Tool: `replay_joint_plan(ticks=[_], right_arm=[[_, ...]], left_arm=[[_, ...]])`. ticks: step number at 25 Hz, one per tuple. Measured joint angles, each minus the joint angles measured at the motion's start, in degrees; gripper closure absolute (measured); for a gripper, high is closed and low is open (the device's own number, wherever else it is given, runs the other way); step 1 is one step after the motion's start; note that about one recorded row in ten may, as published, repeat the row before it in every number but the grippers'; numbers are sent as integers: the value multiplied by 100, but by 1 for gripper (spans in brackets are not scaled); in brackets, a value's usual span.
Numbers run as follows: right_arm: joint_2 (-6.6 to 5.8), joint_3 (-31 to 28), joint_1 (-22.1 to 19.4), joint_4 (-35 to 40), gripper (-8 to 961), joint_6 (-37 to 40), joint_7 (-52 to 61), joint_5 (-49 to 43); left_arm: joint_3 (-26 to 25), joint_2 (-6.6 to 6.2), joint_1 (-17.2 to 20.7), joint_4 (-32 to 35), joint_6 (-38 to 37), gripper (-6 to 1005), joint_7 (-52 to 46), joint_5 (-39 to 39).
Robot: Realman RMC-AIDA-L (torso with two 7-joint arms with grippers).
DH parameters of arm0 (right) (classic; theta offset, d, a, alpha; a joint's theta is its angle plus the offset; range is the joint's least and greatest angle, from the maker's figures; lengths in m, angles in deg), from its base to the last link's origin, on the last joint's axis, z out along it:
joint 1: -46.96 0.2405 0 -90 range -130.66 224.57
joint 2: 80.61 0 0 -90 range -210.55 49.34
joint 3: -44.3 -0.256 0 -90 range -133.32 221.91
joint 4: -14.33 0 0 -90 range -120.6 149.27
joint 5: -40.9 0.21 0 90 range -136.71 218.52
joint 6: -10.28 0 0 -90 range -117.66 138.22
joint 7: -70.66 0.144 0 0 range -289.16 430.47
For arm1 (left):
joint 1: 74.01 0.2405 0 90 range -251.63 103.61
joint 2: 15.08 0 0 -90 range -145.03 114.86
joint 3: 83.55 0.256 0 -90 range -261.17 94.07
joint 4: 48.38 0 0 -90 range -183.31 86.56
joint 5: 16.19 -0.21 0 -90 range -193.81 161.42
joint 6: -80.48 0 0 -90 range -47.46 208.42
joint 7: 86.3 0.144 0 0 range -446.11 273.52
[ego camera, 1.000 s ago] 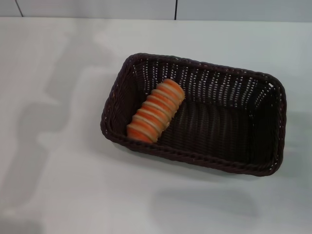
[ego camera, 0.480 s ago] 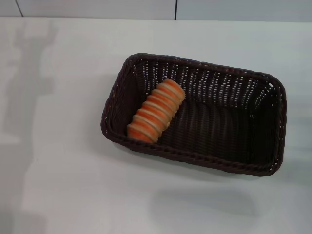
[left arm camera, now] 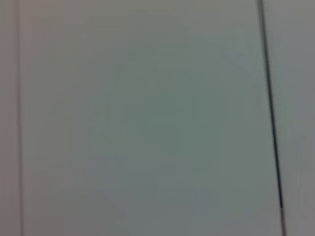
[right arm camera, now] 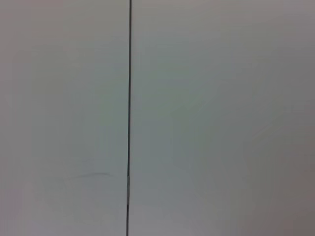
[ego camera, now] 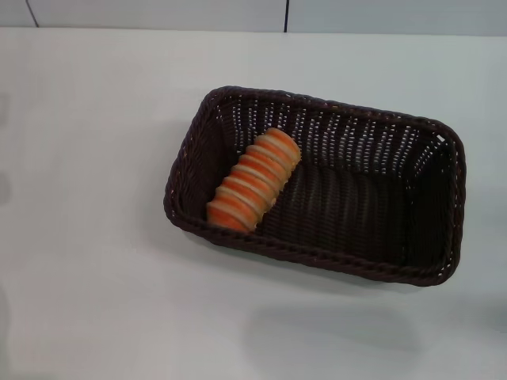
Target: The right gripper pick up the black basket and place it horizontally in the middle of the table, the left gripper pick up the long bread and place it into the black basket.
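Observation:
The black basket (ego camera: pixel 372 261), dark woven wicker with a braided rim, lies lengthwise across the middle of the white table (ego camera: pixel 95 301) in the head view. The long bread (ego camera: pixel 253 180), tan with orange ridged stripes, lies inside the basket at its left end, slanted against the left wall. Neither gripper shows in any view. The left wrist view and the right wrist view show only plain pale panels with thin dark seams.
A pale wall with a dark vertical seam (ego camera: pixel 285 14) runs along the table's far edge. White tabletop surrounds the basket on all sides.
The arm's shadow on the left part of the table moved off to the left and faded out. The basket and the bread have not moved.

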Motion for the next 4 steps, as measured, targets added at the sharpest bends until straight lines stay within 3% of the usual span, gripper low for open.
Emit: replay_joint_plan(ticks=[4], right_arm=[[12, 42, 69, -135, 169, -67, 0, 70]], left_arm=[[-5, 10, 169, 95, -245, 208, -27, 1]])
